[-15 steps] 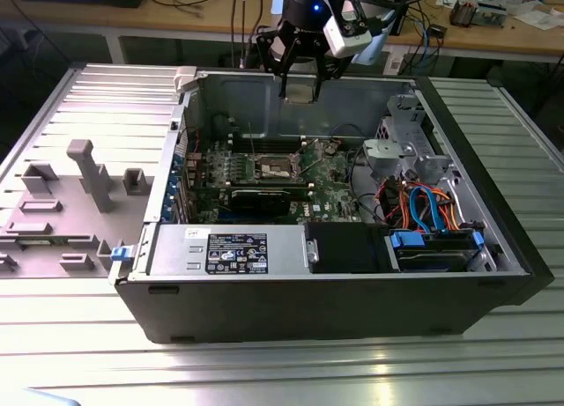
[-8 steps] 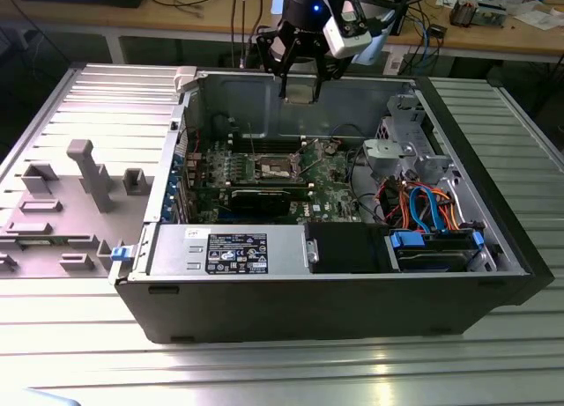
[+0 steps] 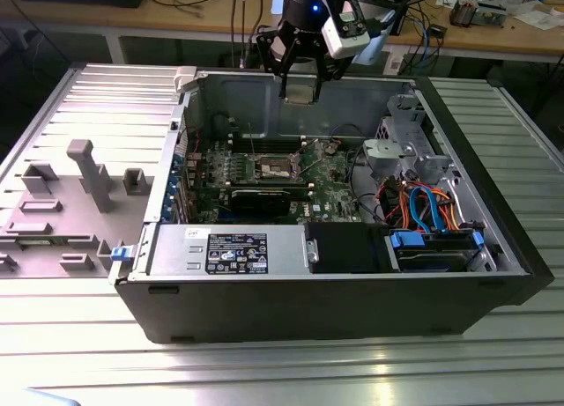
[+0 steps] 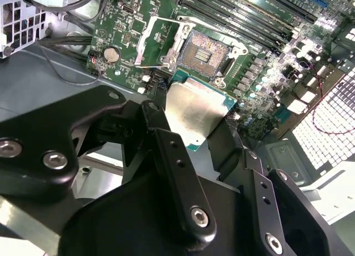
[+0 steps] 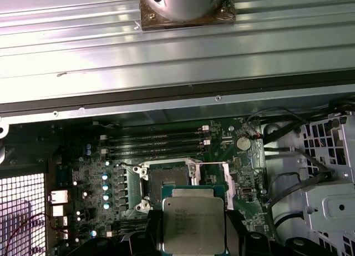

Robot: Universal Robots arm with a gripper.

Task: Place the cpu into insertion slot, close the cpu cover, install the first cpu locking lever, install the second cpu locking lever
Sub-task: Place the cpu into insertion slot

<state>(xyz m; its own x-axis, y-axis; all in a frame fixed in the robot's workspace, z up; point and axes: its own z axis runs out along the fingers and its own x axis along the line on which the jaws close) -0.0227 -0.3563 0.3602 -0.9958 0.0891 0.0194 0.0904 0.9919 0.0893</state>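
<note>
end effector (image 4: pixel 191 125) gripping cpu (image 5: pixel 193 220), insertion slot (image 4: pixel 201 51) uncovered

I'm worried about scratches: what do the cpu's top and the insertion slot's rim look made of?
The cpu has a silvery-grey top, seemingly matte metal, with a soft sheen; its edge looks like green circuit board. The insertion slot has a bright rim that glints, likely bare steel; I can't confirm the alloy.

The cpu (image 4: pixel 194 109) is silvery-grey, the insertion slot (image 4: pixel 204 51) dark, the circuit board (image 4: pixel 125 25) green.
</note>
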